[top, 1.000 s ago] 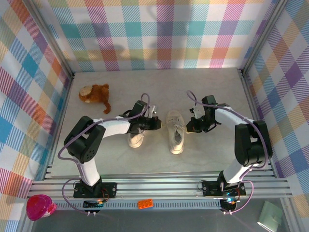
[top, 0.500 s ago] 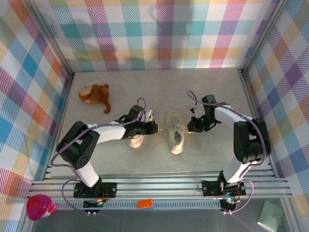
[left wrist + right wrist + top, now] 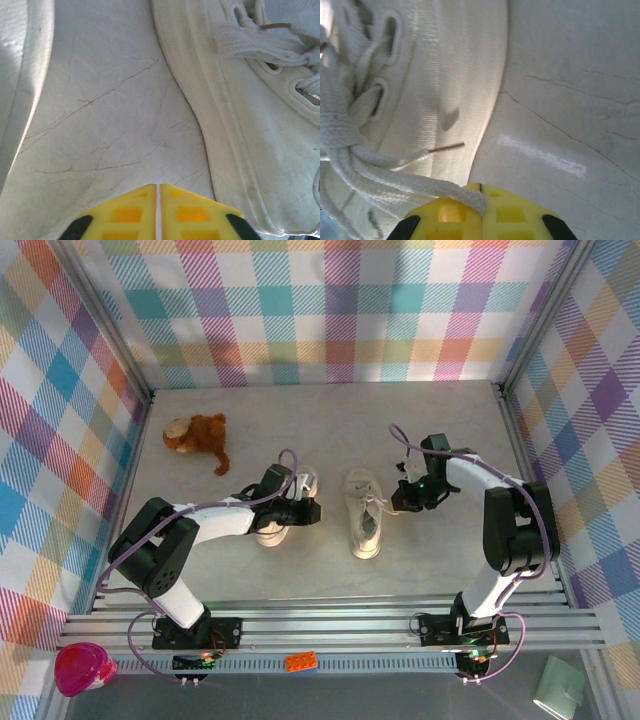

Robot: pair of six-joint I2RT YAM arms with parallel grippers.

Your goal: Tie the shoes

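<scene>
Right, starting at ten o'clock on the table (image 3: 330, 430), a brown plush toy (image 3: 196, 433) lies well apart from the action. Moving in towards the centre, the left shoe (image 3: 270, 533) lies toe towards twelve o'clock with the left arm stretched across its upper. The left gripper (image 3: 308, 508) sits at that shoe's three o'clock side, low over the gap between the pair. From the left wrist camera the left gripper (image 3: 157, 192) has its yellow fingers pressed together, just a thin seam between them and nothing in the pinch. Bare tabletop (image 3: 115, 115) lies under it, with cream canvas on both sides. Across that gap lies the right shoe (image 3: 363, 512), also toe towards twelve o'clock, its white lace (image 3: 378, 502) trailing out towards three o'clock. And there's the right gripper (image 3: 397, 504), just beside that shoe at its three o'clock! On the right wrist camera the right gripper (image 3: 480, 187) is clenched on the lace (image 3: 395, 170): a thick white strand runs from the eyelets of the right shoe (image 3: 450, 75) straight into the seam between the fingers. A second strand's thin tip lies loose on the canvas, at twelve o'clock from the pinch.
</scene>
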